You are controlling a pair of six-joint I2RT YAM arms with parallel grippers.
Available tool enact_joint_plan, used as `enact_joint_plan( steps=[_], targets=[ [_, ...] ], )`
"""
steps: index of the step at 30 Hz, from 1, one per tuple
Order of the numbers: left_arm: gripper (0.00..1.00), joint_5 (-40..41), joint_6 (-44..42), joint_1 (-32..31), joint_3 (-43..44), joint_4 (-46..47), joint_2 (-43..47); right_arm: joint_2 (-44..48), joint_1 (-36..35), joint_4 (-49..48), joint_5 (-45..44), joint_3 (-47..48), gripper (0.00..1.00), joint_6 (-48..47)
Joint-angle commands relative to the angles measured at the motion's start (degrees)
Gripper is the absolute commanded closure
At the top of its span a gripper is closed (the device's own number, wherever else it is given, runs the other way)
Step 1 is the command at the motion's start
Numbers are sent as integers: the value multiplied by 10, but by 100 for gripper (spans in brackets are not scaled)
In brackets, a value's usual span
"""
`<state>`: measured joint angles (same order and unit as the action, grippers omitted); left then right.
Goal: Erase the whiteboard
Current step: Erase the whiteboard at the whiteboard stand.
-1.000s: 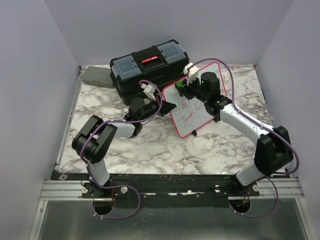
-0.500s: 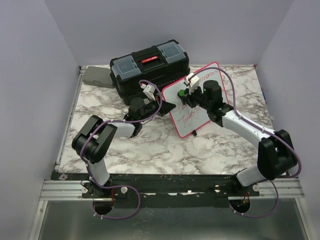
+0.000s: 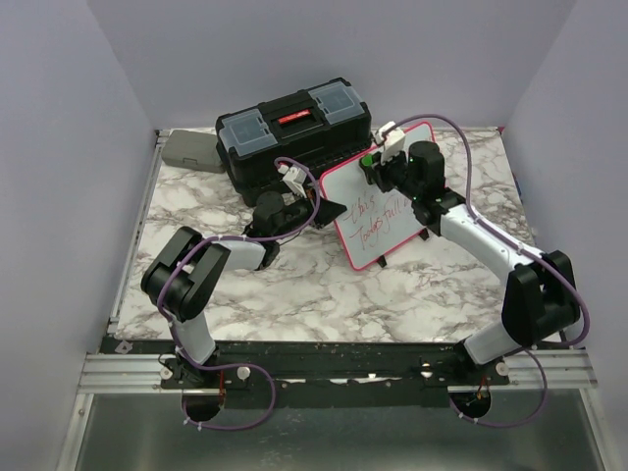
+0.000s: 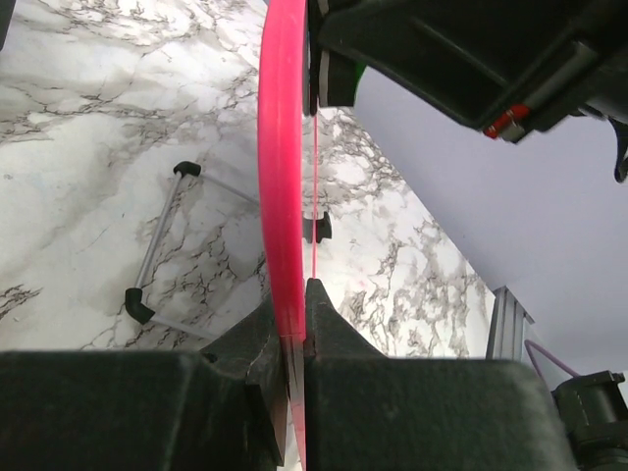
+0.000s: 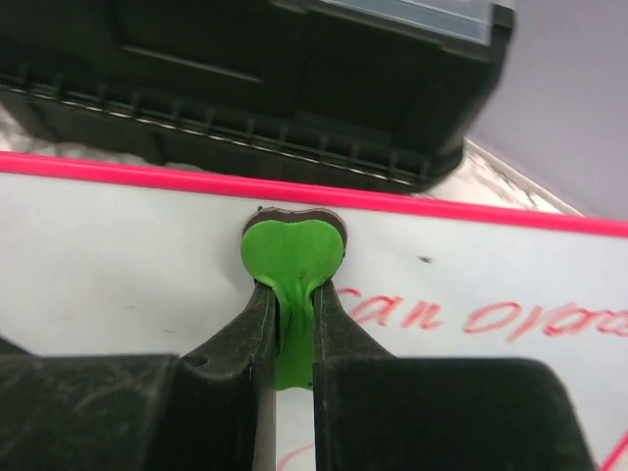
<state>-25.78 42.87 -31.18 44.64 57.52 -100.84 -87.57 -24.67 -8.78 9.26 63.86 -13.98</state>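
Since a second ago the right gripper (image 3: 373, 167) has slid to the far edge of the whiteboard (image 3: 391, 235), clamped on a green eraser (image 5: 291, 245) that presses the surface above red writing (image 3: 378, 218). The left gripper (image 4: 292, 334) pinches the whiteboard's left frame. The whiteboard stands tilted on the table (image 3: 294, 285), just near of a toolbox (image 3: 292, 132).

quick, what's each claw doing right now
Left claw: closed on the pink frame of the whiteboard.
Right claw: closed on the green eraser, held against the board near its top edge.
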Motion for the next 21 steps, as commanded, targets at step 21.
enact_joint_plan(
  steps=[21],
  targets=[
    [100,-34,-18,-7,13,-2,9,-17,8,-11,39,34,99,48]
  ],
)
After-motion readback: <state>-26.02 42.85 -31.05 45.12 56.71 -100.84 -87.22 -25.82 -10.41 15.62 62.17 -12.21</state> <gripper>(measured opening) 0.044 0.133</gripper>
